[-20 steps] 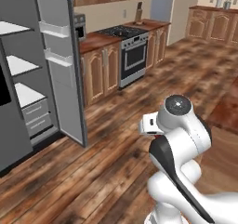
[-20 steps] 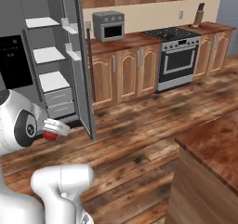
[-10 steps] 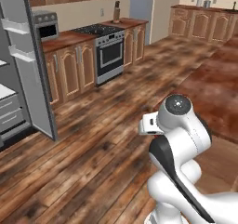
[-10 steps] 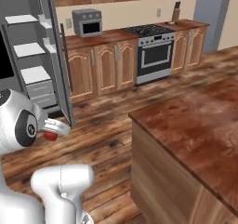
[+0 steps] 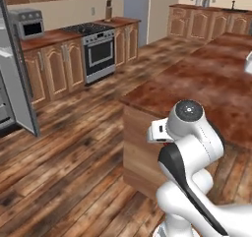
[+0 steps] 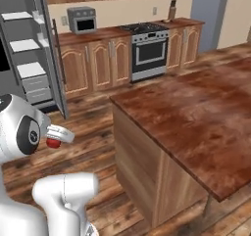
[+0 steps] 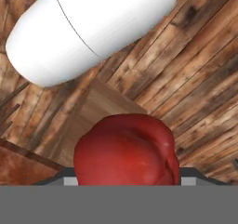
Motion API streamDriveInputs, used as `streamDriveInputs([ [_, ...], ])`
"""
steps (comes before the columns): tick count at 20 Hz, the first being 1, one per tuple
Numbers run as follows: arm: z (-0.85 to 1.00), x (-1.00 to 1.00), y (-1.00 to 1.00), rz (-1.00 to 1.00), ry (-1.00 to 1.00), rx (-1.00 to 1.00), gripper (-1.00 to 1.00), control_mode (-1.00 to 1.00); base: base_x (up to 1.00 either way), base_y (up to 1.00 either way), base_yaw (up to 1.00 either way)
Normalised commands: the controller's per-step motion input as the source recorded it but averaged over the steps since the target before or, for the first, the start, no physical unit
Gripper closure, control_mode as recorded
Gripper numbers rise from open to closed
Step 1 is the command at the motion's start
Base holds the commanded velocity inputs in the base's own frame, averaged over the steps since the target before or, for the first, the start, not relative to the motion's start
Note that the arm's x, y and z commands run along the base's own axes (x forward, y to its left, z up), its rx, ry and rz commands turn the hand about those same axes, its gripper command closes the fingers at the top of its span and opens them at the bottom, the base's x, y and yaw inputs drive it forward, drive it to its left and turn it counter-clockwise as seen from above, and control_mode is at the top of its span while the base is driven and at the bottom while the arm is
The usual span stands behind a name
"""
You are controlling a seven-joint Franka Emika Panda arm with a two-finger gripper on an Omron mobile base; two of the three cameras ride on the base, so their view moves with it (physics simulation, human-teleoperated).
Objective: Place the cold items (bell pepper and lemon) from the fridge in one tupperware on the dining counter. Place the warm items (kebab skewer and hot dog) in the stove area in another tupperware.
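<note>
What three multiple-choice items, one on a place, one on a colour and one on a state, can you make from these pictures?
1. Where does the stove stand?
A. Between wooden cabinets along the back wall
B. On the dining counter
C. Inside the fridge

2. What colour is the bell pepper at the end effector?
A. Green
B. Red
C. Yellow

3. In what state is the fridge door?
A. Shut
B. Taken off
C. Open

Answers:
1 A: cabinets flank it on both sides.
2 B: the hand view shows it red.
3 C: the shelves inside are visible.
</note>
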Motion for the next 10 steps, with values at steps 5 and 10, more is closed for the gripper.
streamDriveInputs([
  [5, 0.00, 0.00, 0.00, 0.00, 0.00, 0.00, 1.00, 1.00, -0.84, -1.00, 0.00],
  [10, 0.00, 0.00, 0.00, 0.00, 0.00, 0.00, 1.00, 1.00, -0.79, -1.00, 0.00],
])
